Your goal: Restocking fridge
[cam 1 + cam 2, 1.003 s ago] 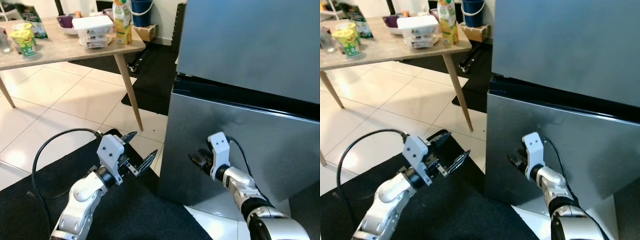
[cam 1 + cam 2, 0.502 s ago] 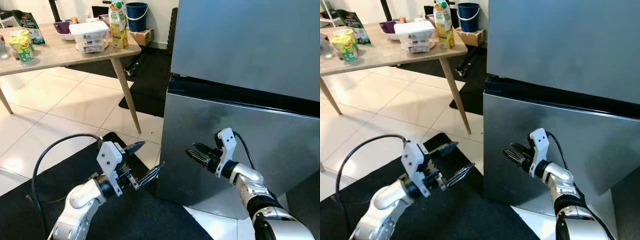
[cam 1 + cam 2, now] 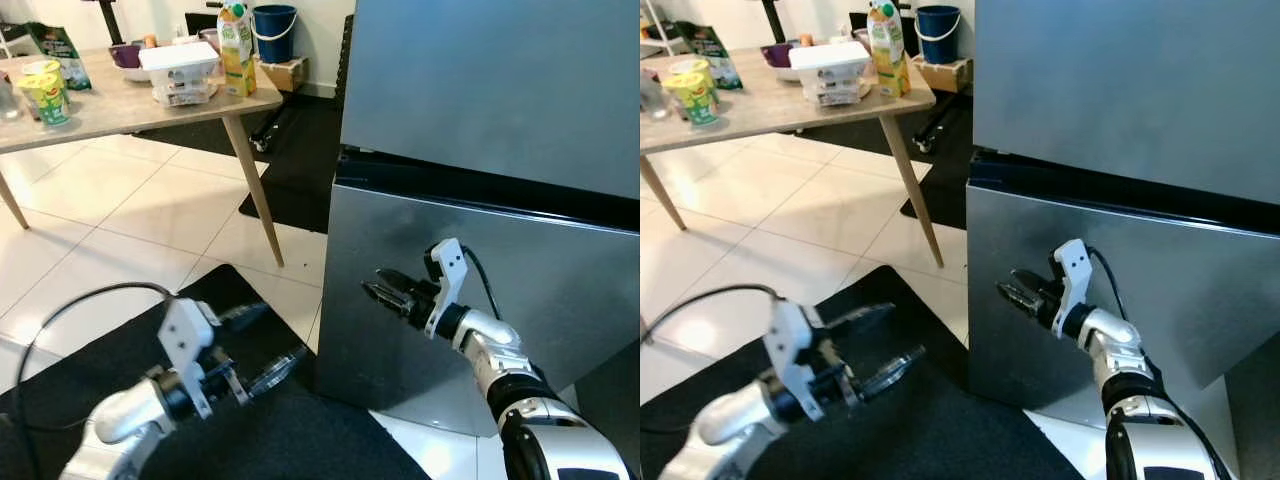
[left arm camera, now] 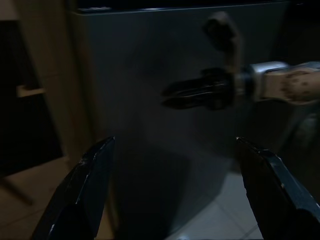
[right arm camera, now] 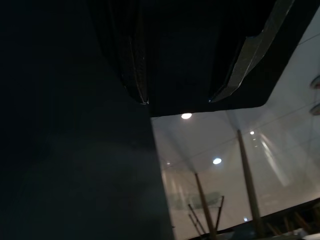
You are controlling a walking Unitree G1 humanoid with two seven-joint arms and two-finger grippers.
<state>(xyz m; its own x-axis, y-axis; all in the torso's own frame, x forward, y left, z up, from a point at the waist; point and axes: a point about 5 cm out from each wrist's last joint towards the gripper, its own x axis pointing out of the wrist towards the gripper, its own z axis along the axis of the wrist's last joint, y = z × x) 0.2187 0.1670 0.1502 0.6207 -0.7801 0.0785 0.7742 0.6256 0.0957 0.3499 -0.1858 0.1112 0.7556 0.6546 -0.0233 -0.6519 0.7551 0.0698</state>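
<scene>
Fridge, closed, directly ahead: steel lower door, stiff, slick and likely heavy, so hook its left edge where your right gripper hovers, fingers slightly parted; left gripper hangs spread wide, empty.

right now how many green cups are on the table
2, standing together at the table's far left end: one green cup in front, another just behind it. More may lie past the frame.
</scene>
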